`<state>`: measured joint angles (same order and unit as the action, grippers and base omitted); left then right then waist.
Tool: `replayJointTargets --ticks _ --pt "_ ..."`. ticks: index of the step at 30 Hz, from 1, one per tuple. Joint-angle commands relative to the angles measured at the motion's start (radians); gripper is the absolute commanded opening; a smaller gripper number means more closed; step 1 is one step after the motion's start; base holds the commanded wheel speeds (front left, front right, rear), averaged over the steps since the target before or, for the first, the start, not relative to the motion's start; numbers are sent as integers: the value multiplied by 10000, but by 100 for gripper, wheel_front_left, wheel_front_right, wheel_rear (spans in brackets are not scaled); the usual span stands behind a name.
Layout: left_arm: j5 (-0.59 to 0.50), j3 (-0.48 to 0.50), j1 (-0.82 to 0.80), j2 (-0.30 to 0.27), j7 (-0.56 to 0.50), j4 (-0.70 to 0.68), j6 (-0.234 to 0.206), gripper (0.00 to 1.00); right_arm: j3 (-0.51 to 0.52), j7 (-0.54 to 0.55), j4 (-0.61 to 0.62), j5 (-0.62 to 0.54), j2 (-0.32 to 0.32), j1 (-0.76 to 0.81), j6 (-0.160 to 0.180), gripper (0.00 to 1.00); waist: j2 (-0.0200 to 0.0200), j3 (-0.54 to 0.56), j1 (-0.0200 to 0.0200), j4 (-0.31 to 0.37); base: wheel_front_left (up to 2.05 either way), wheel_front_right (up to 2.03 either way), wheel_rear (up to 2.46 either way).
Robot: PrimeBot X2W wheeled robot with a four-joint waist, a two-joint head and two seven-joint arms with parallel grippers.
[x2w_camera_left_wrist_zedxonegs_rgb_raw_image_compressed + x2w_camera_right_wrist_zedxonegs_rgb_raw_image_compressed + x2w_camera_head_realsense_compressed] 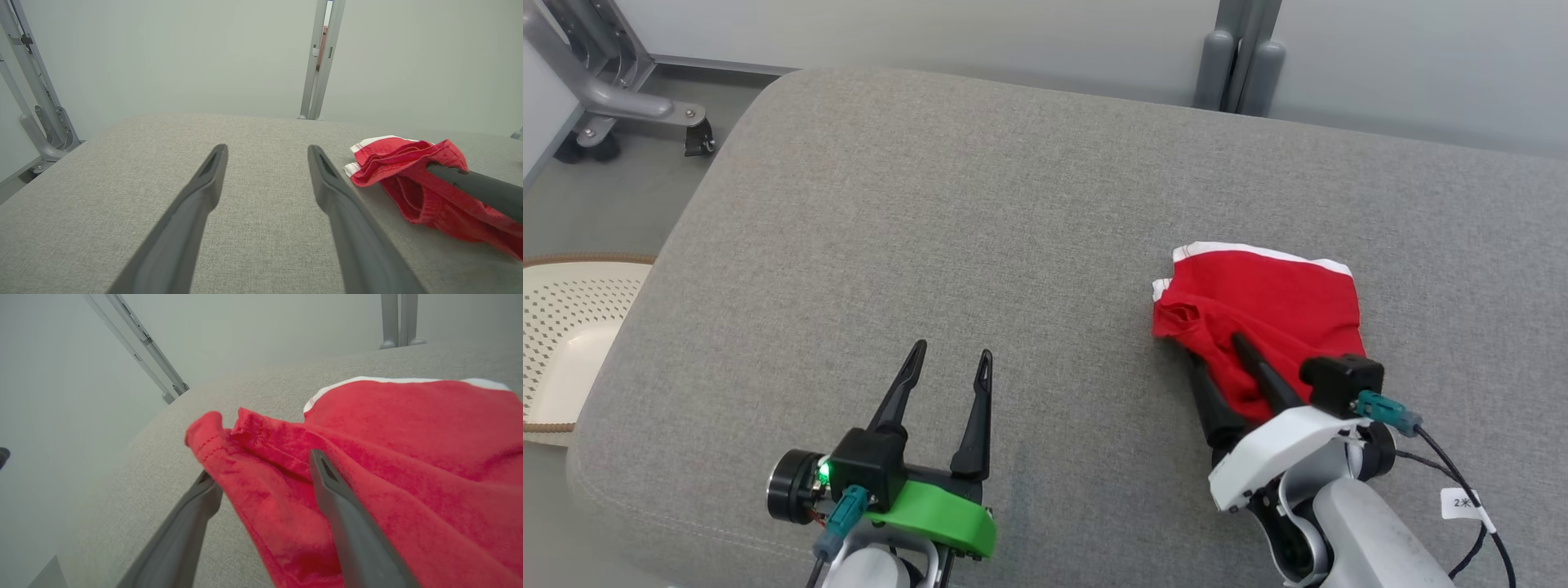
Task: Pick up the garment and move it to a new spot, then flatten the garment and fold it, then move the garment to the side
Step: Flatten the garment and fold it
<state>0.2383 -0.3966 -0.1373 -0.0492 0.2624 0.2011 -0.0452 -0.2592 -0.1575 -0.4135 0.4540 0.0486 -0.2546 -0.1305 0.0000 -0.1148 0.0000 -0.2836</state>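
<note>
The garment (1258, 302), red with a white trim, lies crumpled on the right side of the grey padded surface (1013, 204). My right gripper (1217, 351) reaches into its near left edge with the jaws apart. One finger lies on top of the red cloth and the other runs beside and partly under the hem. The right wrist view shows a fold of the garment (408, 437) draped between the fingers of that gripper (265, 477). My left gripper (953, 349) stands open and empty over bare surface to the left. In its wrist view (267, 149) the garment (408, 171) lies off to the right.
A cream perforated basket (564, 343) sits on the floor beyond the surface's left edge. A grey metal frame on casters (621, 106) stands at the far left and a grey post (1241, 65) behind the surface. A cable hangs from my right wrist.
</note>
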Motion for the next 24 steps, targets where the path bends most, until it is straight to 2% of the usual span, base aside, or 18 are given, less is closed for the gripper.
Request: replayJointTargets --ticks 1,9,15,20,24 --pt "15 35 137 -29 30 23 8 100 -165 195 -106 23 45 149 1 100 0 8 0 -3 0 0 0" --pt "2 121 161 -29 30 6 -2 100 -1281 924 -143 342 107 384 3 100 0 18 0 71 0 0 0" --pt "-22 187 157 -28 30 -3 -30 100 -2236 1392 277 772 247 504 3 100 0 30 0 237 0 0 0" --pt "-67 280 115 -28 30 -61 -24 100 -2247 884 1017 1055 448 381 1 100 0 93 0 463 0 0 0" --pt "-117 416 59 -28 30 -311 -13 100 -1795 252 1523 477 734 207 3 100 0 137 0 698 0 0 0"
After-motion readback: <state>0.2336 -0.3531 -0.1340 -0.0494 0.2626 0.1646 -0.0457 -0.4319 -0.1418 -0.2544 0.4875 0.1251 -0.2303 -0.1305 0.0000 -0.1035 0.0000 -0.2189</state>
